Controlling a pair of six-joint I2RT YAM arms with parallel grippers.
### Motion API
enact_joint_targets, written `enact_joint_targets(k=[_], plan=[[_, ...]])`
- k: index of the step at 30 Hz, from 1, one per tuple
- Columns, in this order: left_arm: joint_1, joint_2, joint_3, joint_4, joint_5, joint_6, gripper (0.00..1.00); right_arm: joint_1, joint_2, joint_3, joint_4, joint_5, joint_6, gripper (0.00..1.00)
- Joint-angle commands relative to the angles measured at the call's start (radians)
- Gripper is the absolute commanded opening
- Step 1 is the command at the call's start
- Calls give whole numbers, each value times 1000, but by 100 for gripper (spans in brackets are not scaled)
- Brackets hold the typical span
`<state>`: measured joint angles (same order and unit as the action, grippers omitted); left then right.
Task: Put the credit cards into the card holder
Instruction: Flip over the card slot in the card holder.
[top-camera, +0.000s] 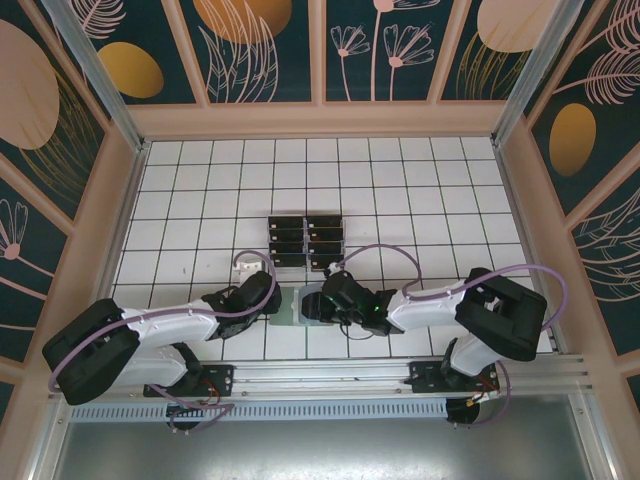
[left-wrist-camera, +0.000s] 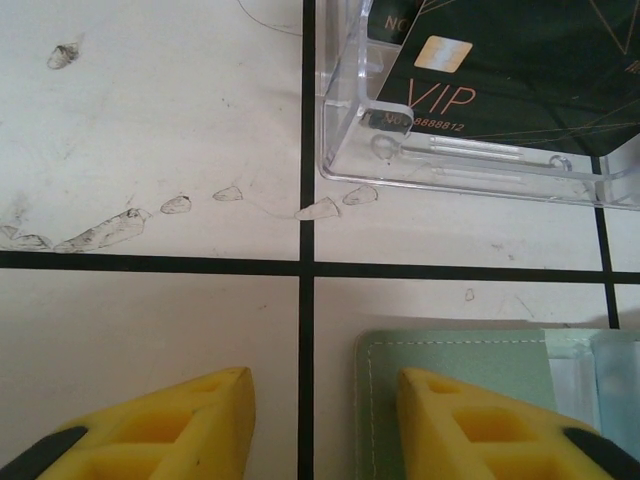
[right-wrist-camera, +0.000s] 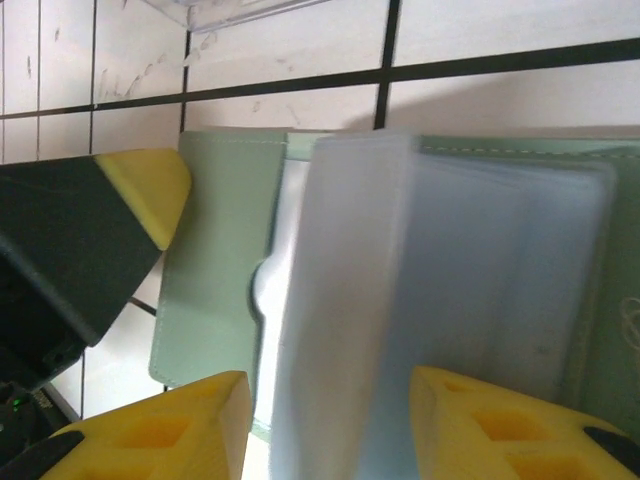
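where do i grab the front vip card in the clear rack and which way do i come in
Probably take the VIP card by its upper part, coming down from above with one claw finger on each flat face. Its lower edge is tucked behind the front lip of the clear rack, so the bottom is blocked, and it looks too thin to pinch by its edges.

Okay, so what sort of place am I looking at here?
Most likely a robot test cell, not a home or shop: a white gridded table boxed in by leaf-patterned wall panels, with a left arm and a right arm bolted to an aluminium rail at its near edge.
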<state>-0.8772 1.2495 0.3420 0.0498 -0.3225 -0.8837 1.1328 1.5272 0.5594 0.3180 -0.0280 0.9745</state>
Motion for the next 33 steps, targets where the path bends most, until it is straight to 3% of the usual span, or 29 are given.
enact_joint_targets(k=[1,10,17,22,27,33], plan=[[-4,-6,-27,19,37,-11,44,-3,11,51,14,-19,-26,45],[-5,-120,-53,-35,-14,-62,51,1,56,129,-14,-42,-39,45],[-4,-364,-99,-185,-172,-184,56,9,122,186,-25,-59,-45,45],[-4,-498,-107,-268,-219,-215,56,9,171,209,-13,-77,-45,45],[-4,-496,-107,-248,-201,-189,58,9,184,221,-6,-95,-55,45],[-4,-380,-76,-160,-126,-122,62,8,74,210,-78,-52,-87,45]])
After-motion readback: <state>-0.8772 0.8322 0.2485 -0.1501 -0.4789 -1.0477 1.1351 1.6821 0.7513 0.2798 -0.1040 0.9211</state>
